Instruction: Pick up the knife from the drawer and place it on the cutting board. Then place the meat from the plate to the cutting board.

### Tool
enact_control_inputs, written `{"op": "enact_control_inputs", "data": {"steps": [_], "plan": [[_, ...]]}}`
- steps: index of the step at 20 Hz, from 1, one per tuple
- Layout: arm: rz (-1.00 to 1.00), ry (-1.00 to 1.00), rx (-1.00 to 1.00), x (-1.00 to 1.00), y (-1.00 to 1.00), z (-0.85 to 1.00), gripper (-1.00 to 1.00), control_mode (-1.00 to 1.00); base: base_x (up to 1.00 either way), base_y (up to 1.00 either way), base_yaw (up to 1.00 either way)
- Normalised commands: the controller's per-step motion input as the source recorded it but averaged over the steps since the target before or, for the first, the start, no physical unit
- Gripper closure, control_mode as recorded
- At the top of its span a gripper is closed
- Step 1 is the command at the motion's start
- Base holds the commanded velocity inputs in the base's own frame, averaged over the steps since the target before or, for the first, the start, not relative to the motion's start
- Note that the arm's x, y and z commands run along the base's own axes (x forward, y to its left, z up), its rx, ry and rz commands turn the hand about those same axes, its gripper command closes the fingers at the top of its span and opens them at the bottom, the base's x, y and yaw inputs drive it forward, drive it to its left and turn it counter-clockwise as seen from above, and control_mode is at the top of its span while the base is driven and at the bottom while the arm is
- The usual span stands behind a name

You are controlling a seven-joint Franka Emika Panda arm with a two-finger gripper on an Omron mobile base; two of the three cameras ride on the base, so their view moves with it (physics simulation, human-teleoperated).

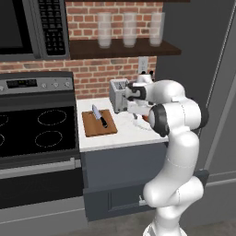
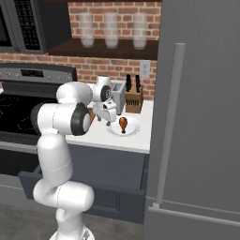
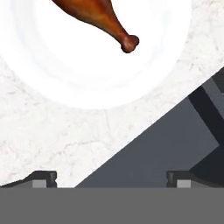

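Left base view: knife lying on the cutting board, centre-left of the frame, blade toward the upper left, black handle toward the lower right. Board flat on the white counter, just right of the stove. Toaster behind the board, against the brick wall. Arm rising from the lower right, wrist bent over the counter right of the board; gripper itself partly visible left of the wrist here. Drawer below the counter pulled out (dark grey front low in the frame).

Right base view: meat resting on the plate, centre of the frame, on the counter near the knife block. Gripper hanging just left of the plate, close above the counter, pointing down. Drawer open at the lower middle, beneath the counter edge.

Hand view: plate filling the upper part of the frame, drumstick at the top centre, bone end pointing lower right (thick end cut off by the top edge). Marbled counter below the plate, dark drawer at the lower right. Fingertips at the bottom corners, spread wide apart, nothing between them, not touching plate or meat.
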Motion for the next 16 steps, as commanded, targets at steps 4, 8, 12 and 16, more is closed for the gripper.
{"op": "enact_control_inputs", "data": {"steps": [4, 8, 12, 16], "plan": [[-0.01, 0.00, 0.00, 0.05, -0.49, 0.00, -1.00, -1.00, 0.00, 0.00, 0.00], [0.00, 0.00, -0.02, 0.09, -0.43, 0.00, -1.00, -1.00, 0.00, 0.00, 0.00], [0.02, 0.00, -0.06, 0.00, -0.30, 0.00, -1.00, -1.00, 0.00, 0.00, 0.00], [0.09, 0.00, -0.08, 0.00, -0.12, 0.00, -1.00, -1.00, 0.00, 0.00, 0.00]]}}
